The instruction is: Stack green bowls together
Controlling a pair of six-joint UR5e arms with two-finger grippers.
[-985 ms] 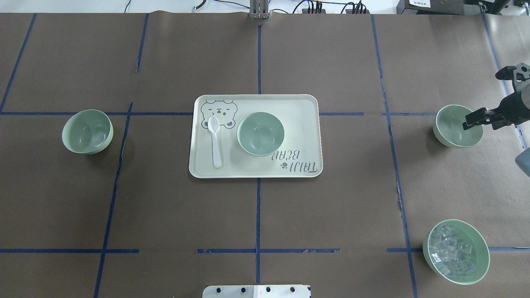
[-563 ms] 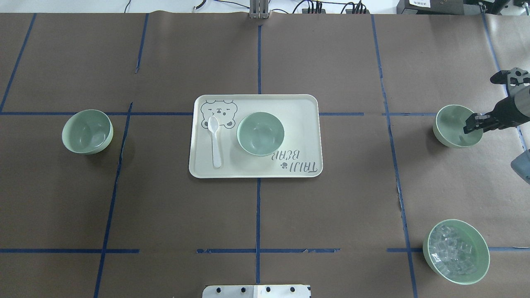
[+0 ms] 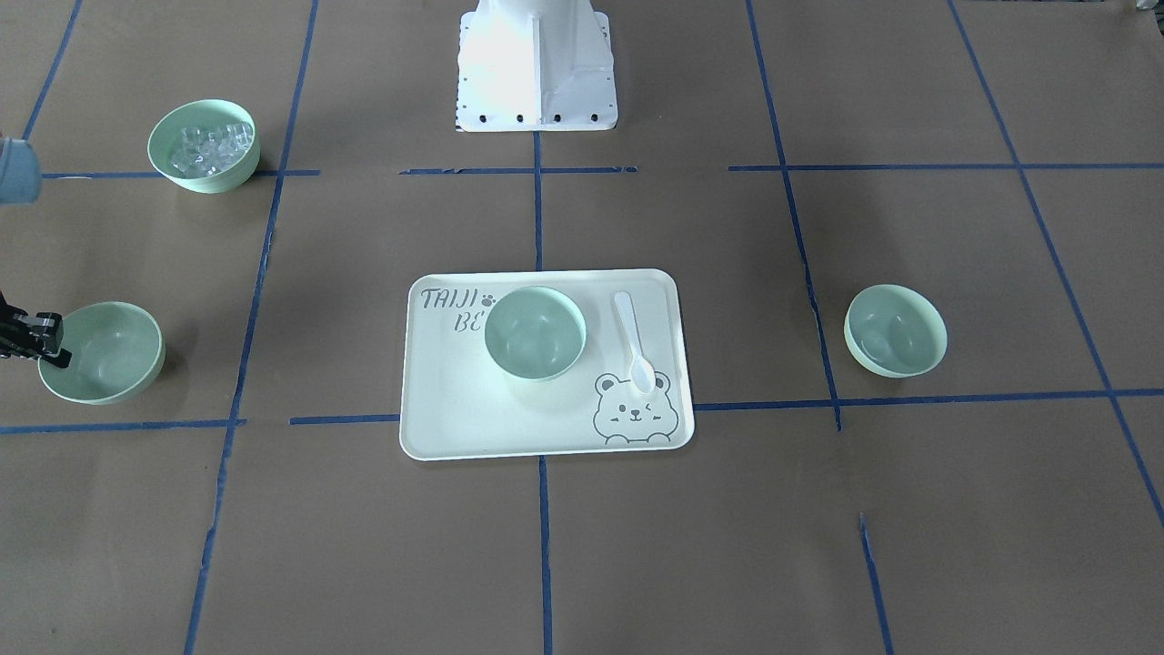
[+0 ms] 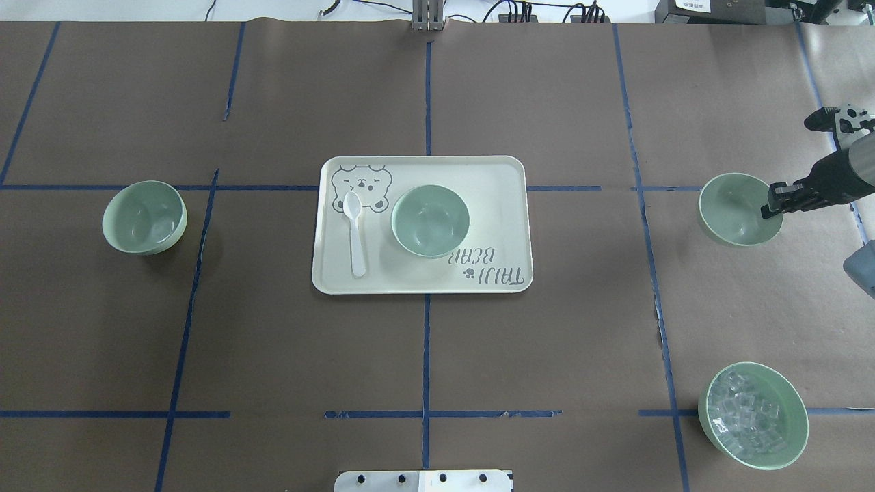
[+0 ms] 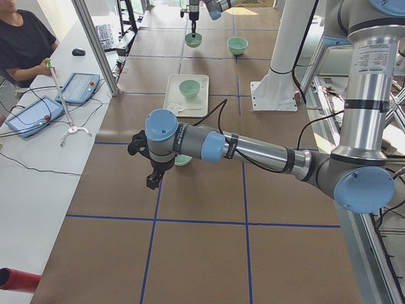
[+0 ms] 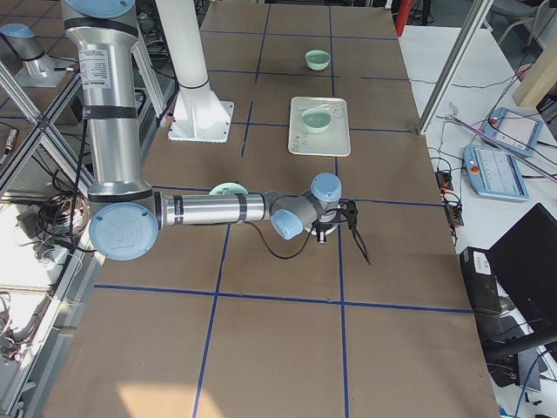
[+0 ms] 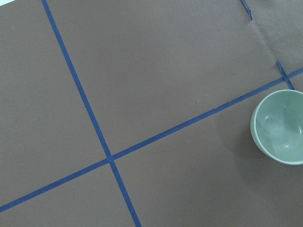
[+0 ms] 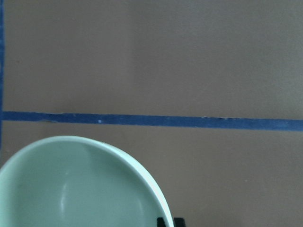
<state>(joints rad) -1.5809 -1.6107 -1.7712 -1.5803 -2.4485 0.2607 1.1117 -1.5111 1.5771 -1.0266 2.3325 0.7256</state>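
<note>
Four pale green bowls show. One (image 4: 430,220) stands on the cream tray (image 4: 506,205). One (image 4: 144,216) stands on the table at the left and also shows in the left wrist view (image 7: 279,126). The third (image 4: 738,210) is at the right, and my right gripper (image 4: 772,201) is shut on its right rim. The front view shows that grip at its left edge (image 3: 50,341). My left gripper (image 5: 152,180) shows only in the exterior left view, hovering near the left bowl. I cannot tell whether it is open or shut.
A white spoon (image 4: 355,232) lies on the tray beside the bear print. The fourth green bowl, with clear cubes (image 4: 752,415), stands at the near right. Blue tape lines cross the brown table cover. The robot's base plate (image 4: 424,481) is at the near edge.
My right gripper closed on the right bowl's rim, and the bowl has shifted a little to the left with it. The other bowls and the tray have not moved.
</note>
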